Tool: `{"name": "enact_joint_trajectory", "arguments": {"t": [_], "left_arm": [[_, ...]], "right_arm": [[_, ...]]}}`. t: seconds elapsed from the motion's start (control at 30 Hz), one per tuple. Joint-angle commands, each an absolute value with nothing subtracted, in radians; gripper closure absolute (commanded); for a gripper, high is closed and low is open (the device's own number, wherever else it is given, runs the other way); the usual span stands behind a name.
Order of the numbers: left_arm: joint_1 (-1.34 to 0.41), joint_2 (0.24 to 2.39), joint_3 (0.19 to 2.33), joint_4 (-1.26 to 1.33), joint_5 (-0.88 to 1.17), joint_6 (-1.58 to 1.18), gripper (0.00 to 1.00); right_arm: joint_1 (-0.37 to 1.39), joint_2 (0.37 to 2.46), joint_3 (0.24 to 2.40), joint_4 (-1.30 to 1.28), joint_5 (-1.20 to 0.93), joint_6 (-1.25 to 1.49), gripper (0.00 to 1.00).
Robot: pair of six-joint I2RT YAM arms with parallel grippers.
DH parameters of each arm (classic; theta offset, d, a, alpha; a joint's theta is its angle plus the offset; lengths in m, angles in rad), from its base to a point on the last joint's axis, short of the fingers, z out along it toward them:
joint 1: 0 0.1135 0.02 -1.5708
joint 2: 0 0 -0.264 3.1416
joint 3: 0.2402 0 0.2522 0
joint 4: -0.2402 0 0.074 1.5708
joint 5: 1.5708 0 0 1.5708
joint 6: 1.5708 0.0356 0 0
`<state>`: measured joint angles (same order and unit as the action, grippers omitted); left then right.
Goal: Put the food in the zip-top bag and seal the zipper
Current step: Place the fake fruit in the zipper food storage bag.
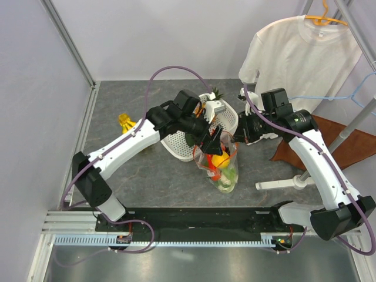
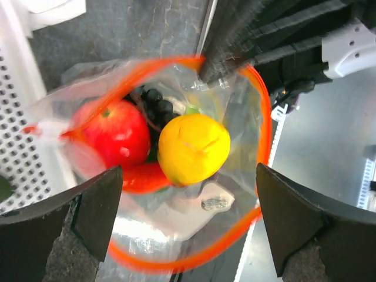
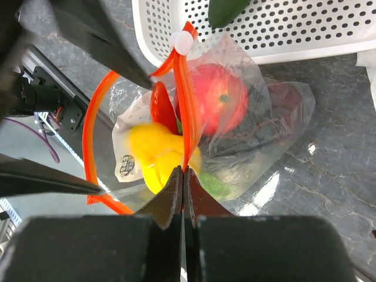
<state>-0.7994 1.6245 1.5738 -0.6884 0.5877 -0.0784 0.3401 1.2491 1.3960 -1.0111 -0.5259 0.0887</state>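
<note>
Jaws of the left gripper (image 2: 188,202) stood wide apart above the gaping mouth of the zip-top bag (image 2: 242,138), gripping nothing. The right gripper (image 3: 183,176) was clamped tight on the zipper (image 3: 181,100). Inside the bag lay a yellow fruit (image 2: 194,148), a red round fruit (image 2: 114,132), dark grapes (image 2: 156,104) and a red chili (image 2: 144,178). The bag sat on the grey table (image 1: 147,176), just beside the white mesh basket (image 3: 305,29).

— Blurred in the right wrist view?
— The yellow fruit (image 3: 155,155). Also a green piece (image 3: 226,9) in the basket (image 3: 294,35), cut off by the top edge.
— Hidden?
— Part of the zipper (image 3: 190,111), inside the pinched right claw (image 3: 183,173). From above, the zip-top bag (image 1: 226,175) mouth, under the left claw (image 1: 214,140). And the grapes (image 2: 155,106), mostly behind the red fruit (image 2: 117,132).
</note>
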Motion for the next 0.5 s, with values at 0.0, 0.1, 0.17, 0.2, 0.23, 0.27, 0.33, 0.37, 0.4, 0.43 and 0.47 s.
{"name": "enact_joint_trajectory", "arguments": {"t": [0.0,0.1,0.17,0.2,0.23,0.27,0.33,0.37,0.4,0.43,0.47], "left_arm": [[-0.712,1.429,1.54,-0.678,0.613,0.029,0.0],[-0.527,1.313,1.526,-0.686,0.629,0.009,0.0],[-0.316,1.279,1.513,-0.702,0.582,-0.076,0.0],[-0.242,1.281,1.491,-0.721,0.536,-0.09,0.01],[-0.173,1.285,1.476,-0.722,0.513,-0.11,0.01],[-0.038,1.296,1.462,-0.723,0.509,-0.121,0.01],[0.079,1.366,1.439,-0.729,0.509,-0.139,0.01],[0.157,1.393,1.439,-0.73,0.49,-0.143,0.01],[0.187,1.419,1.433,-0.726,0.488,-0.14,0.01],[0.21,1.471,1.427,-0.689,0.486,-0.111,0.01],[0.248,1.494,1.417,-0.669,0.485,-0.098,0.0]], "right_arm": [[0.327,1.215,1.414,-1.014,-0.548,0.072,1.0],[0.322,1.219,1.41,-1.012,-0.551,0.069,1.0],[0.321,1.221,1.411,-1.008,-0.552,0.072,1.0],[0.321,1.22,1.416,-1.006,-0.554,0.074,1.0],[0.321,1.223,1.417,-1.006,-0.555,0.074,1.0],[0.319,1.223,1.42,-1.005,-0.552,0.071,1.0],[0.319,1.226,1.428,-1.005,-0.552,0.071,1.0],[0.319,1.227,1.431,-1.005,-0.552,0.072,1.0],[0.319,1.23,1.433,-1.006,-0.554,0.072,1.0],[0.319,1.23,1.433,-1.005,-0.557,0.074,1.0],[0.319,1.23,1.434,-1.003,-0.557,0.075,1.0]]}}
